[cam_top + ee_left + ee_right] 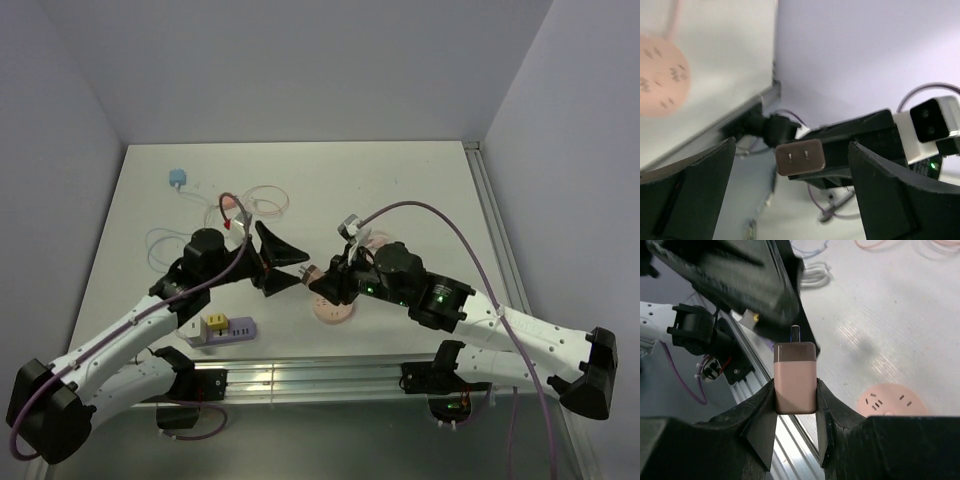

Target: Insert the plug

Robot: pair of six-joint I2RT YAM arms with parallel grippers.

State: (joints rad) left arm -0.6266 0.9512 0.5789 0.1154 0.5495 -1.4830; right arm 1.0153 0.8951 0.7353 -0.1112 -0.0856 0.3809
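Note:
The plug (795, 380) is a pink block with a brown face and two prongs. My right gripper (795, 386) is shut on its sides and holds it in the air. In the left wrist view the plug's pronged face (801, 157) sits between the wide-apart fingers of my left gripper (791, 152), which is open and not touching it. From above, the two grippers meet over the table's front middle, left gripper (282, 262) facing right gripper (325, 277). A round pink socket disc (333, 309) lies on the table just below them, also seen as the disc (890, 401).
A purple power strip with a yellow adapter (222, 328) lies front left. A blue plug (178, 180) and loose cable loops (262, 200) lie at the back left. An aluminium rail (320, 378) runs along the near table edge.

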